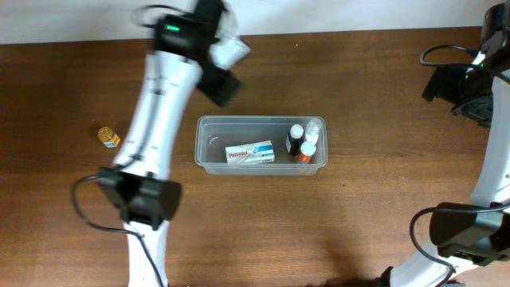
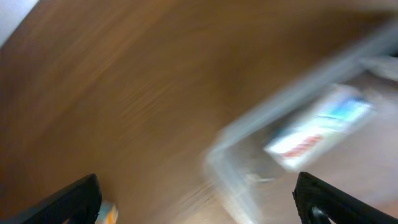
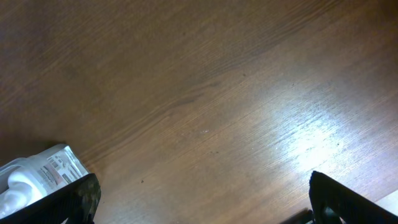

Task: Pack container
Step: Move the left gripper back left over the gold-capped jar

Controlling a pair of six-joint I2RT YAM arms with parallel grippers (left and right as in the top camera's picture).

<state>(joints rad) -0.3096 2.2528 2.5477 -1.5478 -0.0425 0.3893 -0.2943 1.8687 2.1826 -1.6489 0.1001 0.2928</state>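
Note:
The clear container (image 1: 201, 144) sits mid-table. Inside it lie a white Panadol box (image 1: 250, 153) and three small bottles (image 1: 303, 140) at its right end. My left gripper (image 1: 220, 84) hangs open and empty above the table just behind the container's left end. Its wrist view is blurred by motion and shows the container's corner (image 2: 227, 171) and the box (image 2: 320, 127) between open fingers (image 2: 198, 190). My right gripper (image 1: 460, 86) is open and empty at the far right, over bare wood (image 3: 204, 186).
A small yellow bottle (image 1: 108, 137) lies on the table at the left, apart from the container; an orange blur (image 2: 107, 211) shows by the left finger. A white labelled bottle (image 3: 37, 177) shows at the right wrist view's lower left edge.

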